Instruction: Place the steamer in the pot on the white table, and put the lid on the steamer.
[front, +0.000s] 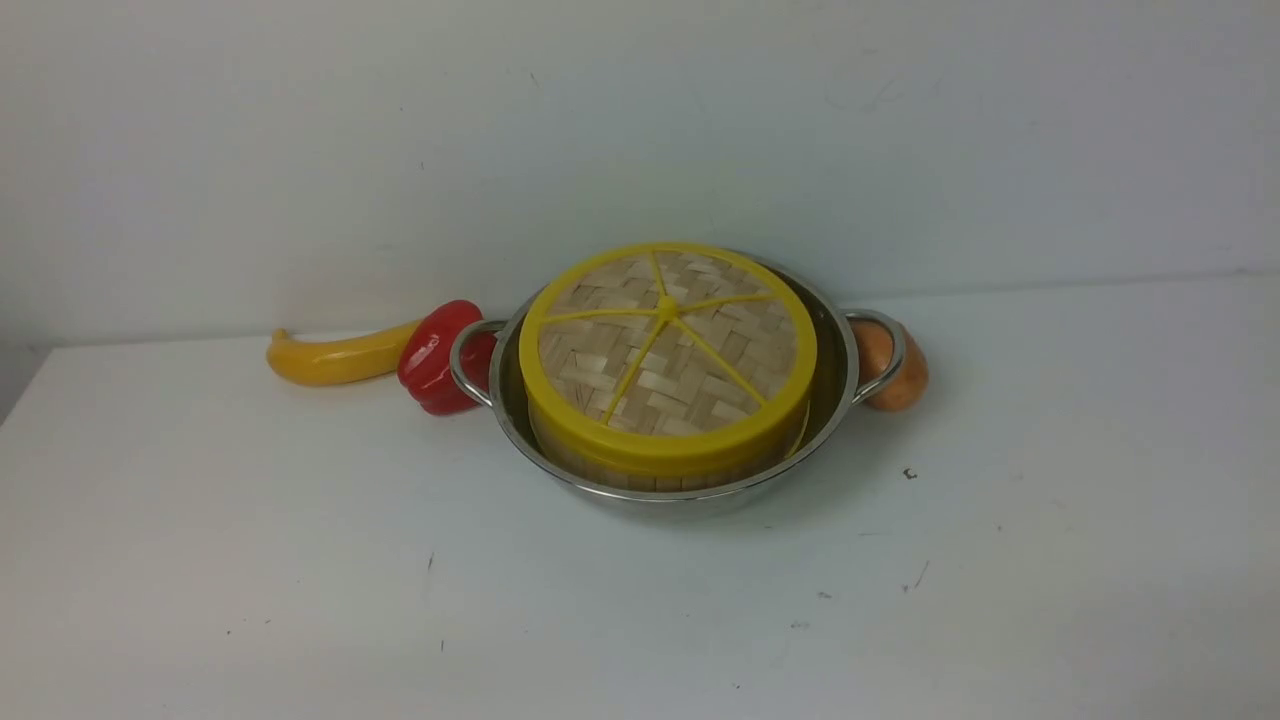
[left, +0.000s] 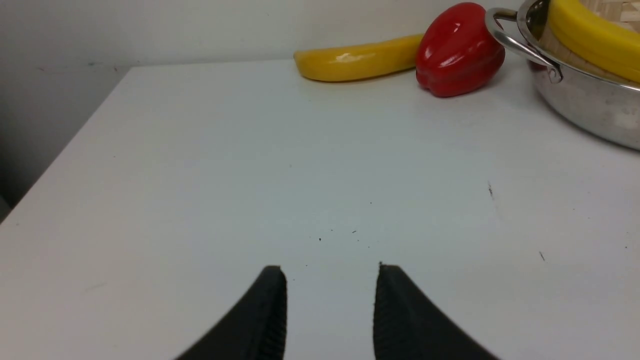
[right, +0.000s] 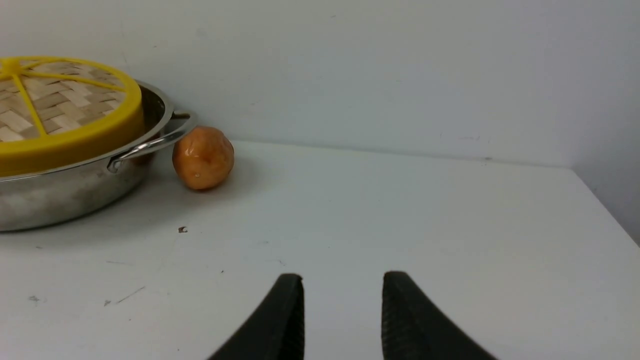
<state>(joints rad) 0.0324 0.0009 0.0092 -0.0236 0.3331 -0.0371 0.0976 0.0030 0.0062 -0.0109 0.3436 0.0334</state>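
Yellow-rimmed lid (front: 668, 350) of pale woven bamboo with yellow spokes; shiny silver pot (front: 690, 490); red pepper (front: 432, 358); yellow banana (front: 335, 357); white speckled desk (front: 300, 560).

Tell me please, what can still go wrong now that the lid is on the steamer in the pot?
1. The lid looks slightly tilted on the steamer, so a bump could slide it off.
2. The steamer sits off-centre in the pot, toward the robot's left.
3. The red pepper and orange ball crowd the pot's handles; either open gripper, left gripper or right gripper, might knock them.
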